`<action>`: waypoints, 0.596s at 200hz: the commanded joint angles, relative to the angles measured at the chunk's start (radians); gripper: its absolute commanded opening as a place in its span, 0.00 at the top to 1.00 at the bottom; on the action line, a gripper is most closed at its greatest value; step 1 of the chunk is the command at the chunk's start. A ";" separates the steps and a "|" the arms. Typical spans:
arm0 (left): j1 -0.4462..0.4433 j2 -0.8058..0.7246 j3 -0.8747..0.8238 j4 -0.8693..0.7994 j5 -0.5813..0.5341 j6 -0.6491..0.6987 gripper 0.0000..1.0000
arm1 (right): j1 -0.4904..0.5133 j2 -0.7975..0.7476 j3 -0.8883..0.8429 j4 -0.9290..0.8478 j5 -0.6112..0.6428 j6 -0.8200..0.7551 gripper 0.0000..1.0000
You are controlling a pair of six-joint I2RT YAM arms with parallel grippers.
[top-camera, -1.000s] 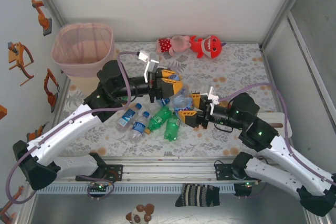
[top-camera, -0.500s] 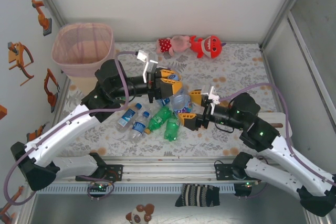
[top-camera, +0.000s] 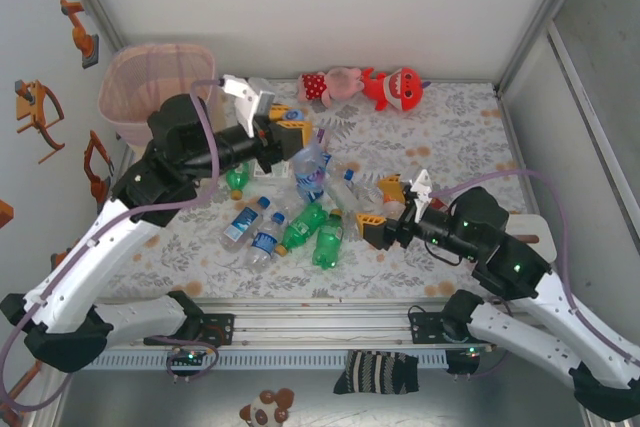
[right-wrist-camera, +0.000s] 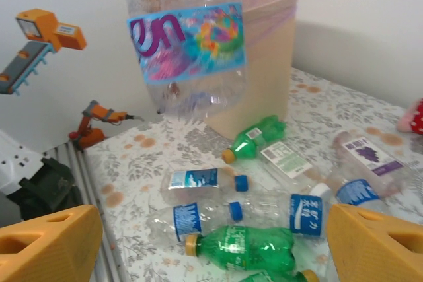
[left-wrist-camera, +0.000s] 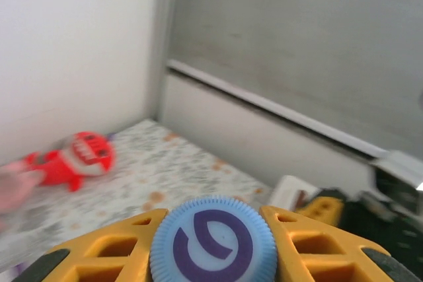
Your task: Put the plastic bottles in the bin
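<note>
My left gripper (top-camera: 292, 132) is shut on the blue cap (left-wrist-camera: 211, 239) of a clear bottle with a blue label (top-camera: 308, 169), which hangs neck-up above the table, right of the pink bin (top-camera: 158, 87). In the right wrist view that bottle (right-wrist-camera: 188, 37) hangs in front of the bin (right-wrist-camera: 264, 51). Several bottles lie below it: green ones (top-camera: 303, 225) (top-camera: 328, 245) (top-camera: 236, 179) and clear ones with blue labels (top-camera: 240, 222) (top-camera: 265, 237) (top-camera: 350, 187). My right gripper (top-camera: 385, 209) stands open just right of the pile, nothing between its fingers (right-wrist-camera: 46, 242).
A pink plush (top-camera: 330, 84) and a red plush (top-camera: 393, 87) lie at the back of the table. The enclosure walls stand close on the left, back and right. Bare patterned tabletop (top-camera: 450, 137) stretches to the right and back.
My left arm has taken the blue-labelled bottle from my right gripper and swung it left and back toward the bin. My right gripper has opened and drawn back toward the near right.
</note>
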 commanded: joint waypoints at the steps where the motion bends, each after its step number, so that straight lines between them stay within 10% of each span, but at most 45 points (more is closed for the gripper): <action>1: 0.085 -0.003 0.081 -0.169 -0.163 0.089 0.82 | 0.006 -0.009 0.045 -0.033 0.079 -0.008 0.13; 119: 0.545 0.299 0.562 -0.469 -0.437 0.316 0.78 | 0.006 0.153 0.221 -0.084 0.085 -0.056 0.14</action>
